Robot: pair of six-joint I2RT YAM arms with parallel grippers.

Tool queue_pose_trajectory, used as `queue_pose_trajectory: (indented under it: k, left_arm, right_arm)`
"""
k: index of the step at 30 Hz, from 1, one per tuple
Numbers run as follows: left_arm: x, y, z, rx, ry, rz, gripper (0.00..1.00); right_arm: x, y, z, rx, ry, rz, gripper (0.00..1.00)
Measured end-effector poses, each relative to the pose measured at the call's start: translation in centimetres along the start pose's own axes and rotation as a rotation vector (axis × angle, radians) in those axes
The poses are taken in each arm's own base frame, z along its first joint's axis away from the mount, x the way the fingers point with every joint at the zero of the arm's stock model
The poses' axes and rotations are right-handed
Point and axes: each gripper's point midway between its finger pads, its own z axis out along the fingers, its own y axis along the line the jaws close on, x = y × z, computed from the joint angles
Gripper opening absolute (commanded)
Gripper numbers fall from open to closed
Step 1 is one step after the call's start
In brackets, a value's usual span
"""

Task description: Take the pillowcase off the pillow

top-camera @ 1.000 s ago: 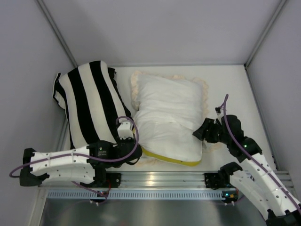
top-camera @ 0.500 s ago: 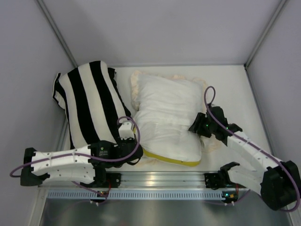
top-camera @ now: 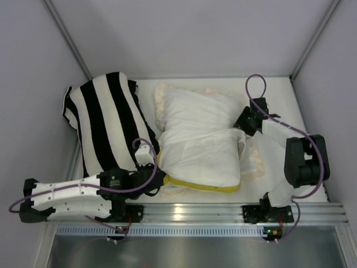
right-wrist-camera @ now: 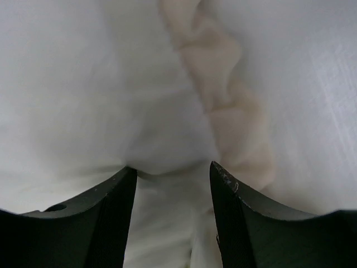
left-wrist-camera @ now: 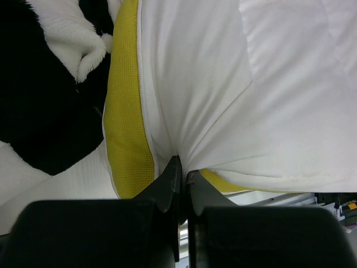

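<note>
The white pillow [top-camera: 201,162], with its yellow band [top-camera: 201,186] along the near edge, sticks out of the cream-white pillowcase [top-camera: 195,109], which covers its far half. My left gripper [top-camera: 158,176] is shut on the pillow's near left corner. In the left wrist view the jaws [left-wrist-camera: 182,166] pinch white pillow fabric [left-wrist-camera: 251,100] beside the yellow band [left-wrist-camera: 125,128]. My right gripper [top-camera: 243,121] is open against the pillowcase's far right side. In the right wrist view it [right-wrist-camera: 173,167] straddles a bulge of white cloth [right-wrist-camera: 111,84], next to the ruffled frill [right-wrist-camera: 223,84].
A black-and-white striped cushion [top-camera: 106,120] lies against the pillow's left side and shows dark in the left wrist view [left-wrist-camera: 39,111]. Grey walls close in the back and sides. A metal rail [top-camera: 189,212] runs along the near edge.
My right arm swung away from the front and its gripper moved up the pillow's right side to just past its middle. My left gripper shifted slightly left, and more yellow band shows.
</note>
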Motion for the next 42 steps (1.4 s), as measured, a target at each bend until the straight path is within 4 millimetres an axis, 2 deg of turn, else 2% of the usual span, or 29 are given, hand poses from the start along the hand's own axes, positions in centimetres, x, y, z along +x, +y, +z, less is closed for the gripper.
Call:
queue_pose_trajectory:
  k: [4, 6, 8, 10, 13, 16, 18, 21, 24, 27, 29, 31, 36, 38, 40, 42]
  left_arm:
    - [0.2, 0.0, 0.0, 0.000, 0.008, 0.002, 0.00]
    - [0.3, 0.1, 0.0, -0.005, 0.011, 0.007, 0.00]
    - [0.4, 0.1, 0.1, -0.010, 0.016, 0.013, 0.00]
    - [0.6, 0.2, 0.3, -0.017, 0.019, 0.020, 0.00]
    - [0.8, 0.2, 0.5, -0.028, 0.023, 0.033, 0.00]
    - [0.9, 0.1, 0.7, -0.044, 0.028, 0.050, 0.00]
    - [1.0, -0.1, 0.9, -0.054, 0.033, 0.066, 0.00]
    - [1.1, -0.3, 1.1, -0.064, 0.036, 0.086, 0.00]
    - [1.0, -0.5, 1.1, -0.065, 0.036, 0.095, 0.00]
    - [1.0, -0.5, 1.1, -0.064, 0.036, 0.101, 0.00]
    - [1.0, -0.5, 1.1, -0.063, 0.037, 0.109, 0.00]
    - [1.1, -0.5, 1.2, -0.066, 0.038, 0.117, 0.00]
    - [1.3, -0.6, 1.4, -0.069, 0.047, 0.126, 0.00]
    - [1.3, -0.6, 1.4, -0.067, 0.048, 0.128, 0.00]
    - [1.4, -0.7, 1.3, -0.065, 0.051, 0.128, 0.00]
    - [1.3, -0.7, 1.3, -0.061, 0.049, 0.125, 0.00]
  right_arm:
    - [-3.7, -3.4, 3.6, 0.078, -0.006, 0.102, 0.52]
    - [-4.9, -4.5, 4.7, 0.104, -0.010, 0.122, 0.52]
    - [-5.8, -4.3, 5.3, 0.105, -0.012, 0.118, 0.52]
    - [-6.4, -3.0, 5.2, 0.074, -0.018, 0.095, 0.52]
    - [-6.5, -1.4, 4.1, 0.036, -0.038, 0.069, 0.52]
    - [-4.9, -0.3, 0.3, -0.004, -0.074, 0.017, 0.53]
    - [-4.2, 1.0, -3.8, -0.056, -0.133, -0.039, 0.53]
    - [-4.4, 3.0, -10.4, -0.174, -0.266, -0.103, 0.53]
    - [-4.4, 3.1, -16.5, -0.284, -0.405, -0.116, 0.53]
    - [-2.2, 2.4, -19.5, -0.370, -0.428, -0.118, 0.52]
    - [-0.1, 2.3, -19.5, -0.416, -0.372, -0.119, 0.53]
    - [2.5, 2.0, -18.3, -0.443, -0.272, -0.116, 0.55]
    - [10.5, 0.3, -13.7, -0.485, 0.029, -0.034, 0.66]
    - [12.5, 0.0, -12.3, -0.495, 0.109, 0.009, 0.69]
    - [12.8, 0.2, -11.7, -0.500, 0.134, 0.040, 0.71]
    - [12.2, 0.8, -11.4, -0.516, 0.122, 0.050, 0.72]
